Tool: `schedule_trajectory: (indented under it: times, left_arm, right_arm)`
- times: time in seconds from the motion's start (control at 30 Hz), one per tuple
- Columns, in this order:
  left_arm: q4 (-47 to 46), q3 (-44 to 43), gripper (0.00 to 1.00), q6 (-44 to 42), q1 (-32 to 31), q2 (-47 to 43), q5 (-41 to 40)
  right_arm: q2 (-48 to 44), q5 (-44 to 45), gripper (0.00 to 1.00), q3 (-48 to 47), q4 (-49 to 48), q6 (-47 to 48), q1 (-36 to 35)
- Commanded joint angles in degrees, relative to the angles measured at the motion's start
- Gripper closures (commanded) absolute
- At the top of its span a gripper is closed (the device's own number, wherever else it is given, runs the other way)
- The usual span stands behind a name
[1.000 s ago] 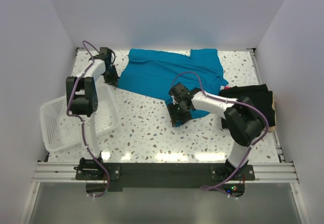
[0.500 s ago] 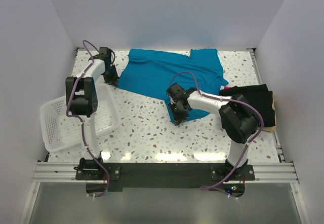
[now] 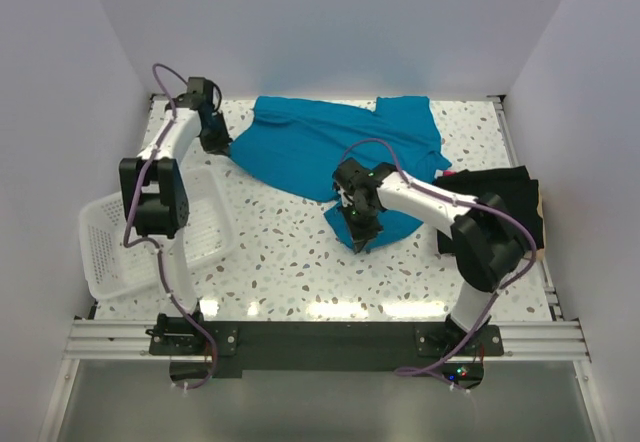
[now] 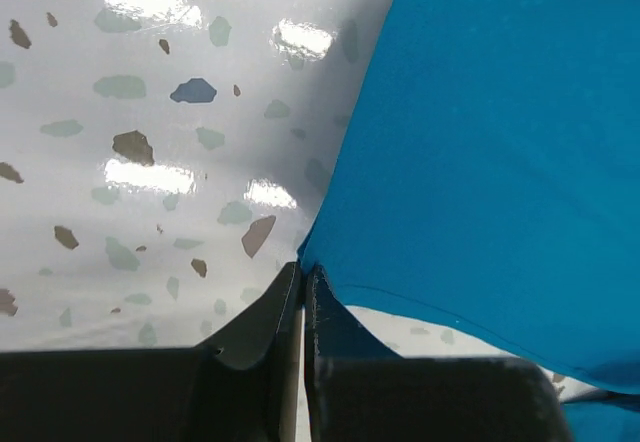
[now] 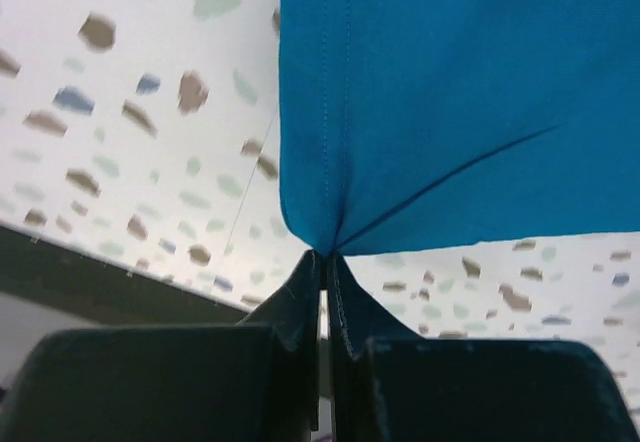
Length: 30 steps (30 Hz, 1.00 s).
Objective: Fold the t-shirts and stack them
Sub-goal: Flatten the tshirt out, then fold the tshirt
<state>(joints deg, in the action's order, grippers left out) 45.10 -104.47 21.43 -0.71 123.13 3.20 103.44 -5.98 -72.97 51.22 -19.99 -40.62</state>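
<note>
Right hand (image 5: pixel 322 257) clamped shut on teal t-shirt (image 5: pixel 450 92) corner; left hand (image 4: pixel 303 267) clamped shut on left-side hem. First fold judged in hand; both grips to be lifted together next.

White mesh basket (image 3: pixel 105 252) sat askew by the table's left edge, near-left corner, speckled terrazzo table (image 3: pixel 280 262) showed glare along its near edge, plain white walls (image 3: pixel 330 22) around.

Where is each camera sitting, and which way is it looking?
Top camera: above and behind the robot, looking down on the table, teal shirt, black shirt and basket; left arm and right arm show.
Left wrist: on the left arm, facing down; left gripper pinches the teal shirt's edge.
Right wrist: same, with right gripper pinching another edge.
Shared: all show the teal shirt.
</note>
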Motion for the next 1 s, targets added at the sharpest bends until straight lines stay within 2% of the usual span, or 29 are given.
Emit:
schedule_trajectory:
  times: [0.0, 0.17, 0.5, 0.7, 0.87, 0.97]
  left_arm:
    - [2.7, -1.6, 1.0, -0.7, 0.7, -7.1, 0.7]
    - [5.0, 2.5, 1.0, -1.1, 0.7, -11.7, -1.3]
    - [7.5, 12.0, 1.0, -1.4, 0.7, -21.4, -5.6]
    - [5.3, 17.7, 1.0, 0.0, 0.7, -22.7, -3.6]
    - [4.5, 16.2, 1.0, 0.2, 0.7, -19.9, -1.8]
    - [4.7, 11.8, 1.0, 0.3, 0.7, -17.3, -0.7]
  right_arm:
    - [-7.1, -5.2, 1.0, -2.3, 9.5, 0.7, -0.3]
    - [-13.0, -6.9, 1.0, 0.3, 14.1, -1.1, -0.4]
    - [-18.8, -9.3, 1.0, 1.4, 19.5, -2.2, -0.4]
    - [-19.8, -3.7, 1.0, 0.5, 20.1, -5.9, -0.2]
    - [-17.2, 0.0, 1.0, -2.6, 19.4, -6.6, 3.3]
    - [-15.8, -0.2, 1.0, -4.6, 17.8, -5.9, 7.6]
